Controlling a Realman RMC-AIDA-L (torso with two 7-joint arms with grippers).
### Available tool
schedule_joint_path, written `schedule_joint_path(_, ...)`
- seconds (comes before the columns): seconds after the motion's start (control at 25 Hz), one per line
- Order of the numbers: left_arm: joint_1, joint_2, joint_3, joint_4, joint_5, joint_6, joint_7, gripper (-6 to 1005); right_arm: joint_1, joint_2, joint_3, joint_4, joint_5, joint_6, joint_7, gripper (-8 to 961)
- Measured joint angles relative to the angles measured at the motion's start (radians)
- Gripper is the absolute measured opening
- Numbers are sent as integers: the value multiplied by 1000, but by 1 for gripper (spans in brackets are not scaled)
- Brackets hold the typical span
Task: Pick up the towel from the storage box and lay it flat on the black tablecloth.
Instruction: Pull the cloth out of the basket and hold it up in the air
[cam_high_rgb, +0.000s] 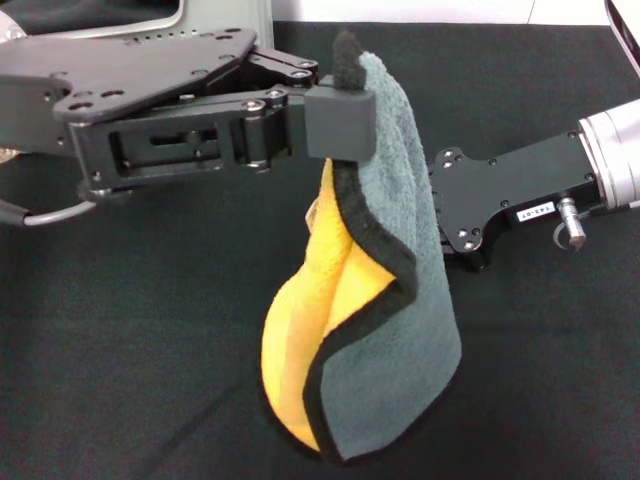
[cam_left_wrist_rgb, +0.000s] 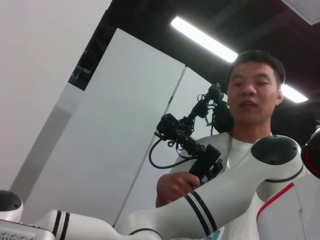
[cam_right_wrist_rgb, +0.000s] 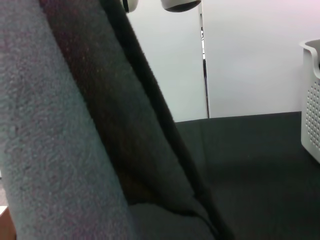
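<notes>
The left gripper (cam_high_rgb: 345, 125) reaches in from the left, its jaws clenched on the top corner of the towel (cam_high_rgb: 400, 300), which hangs down in a loose fold above the black tablecloth (cam_high_rgb: 130, 380) covering the desk. The grey-teal side faces outward and the bright yellow side shows inside the fold (black edging runs along the curled rim). The lower end of the towel hangs close to the cloth; whether it touches I cannot tell. The right gripper (cam_high_rgb: 445, 215) sits just behind the towel, its tips hidden by the fabric, so I cannot tell how its jaws stand. In the right wrist view the storage box (cam_right_wrist_rgb: 311, 100) stands on the tablecloth, apart from the towel.
</notes>
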Motion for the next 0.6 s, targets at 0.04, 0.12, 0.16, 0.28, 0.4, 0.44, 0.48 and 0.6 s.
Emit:
schedule_joint_path(0.04, 1, 0, -2, 0, 0, 0, 0, 24, -2, 0, 0, -4, 0, 0, -1, 310)
schedule_joint_path(0.12, 3, -1, -11, -2, 0, 0, 0, 24, -7, 0, 0, -14, 0, 0, -3, 283)
schedule_joint_path(0.16, 4, -1, -16, -6, 0, 1, 1, 24, -11, 0, 0, -21, -1, 0, -2, 269)
schedule_joint_path(0.28, 5, -3, -21, -12, 0, 1, 2, 24, -20, 0, 6, -33, 2, 4, 2, 228)
schedule_joint_path(0.4, 5, -3, -21, -13, -1, 2, 7, 24, -22, -4, 10, -34, 6, 8, 13, 187)
schedule_joint_path(0.44, 5, -3, -22, -13, -1, 2, 8, 24, -22, -4, 11, -37, 6, 9, 13, 173)
schedule_joint_path(0.48, 5, -3, -21, -13, -1, 2, 8, 24, -23, -4, 12, -41, 6, 9, 14, 167)
schedule_joint_path(0.6, 5, -3, -21, -13, -1, 2, 8, 24, -31, 0, 12, -63, 6, 10, 10, 149)
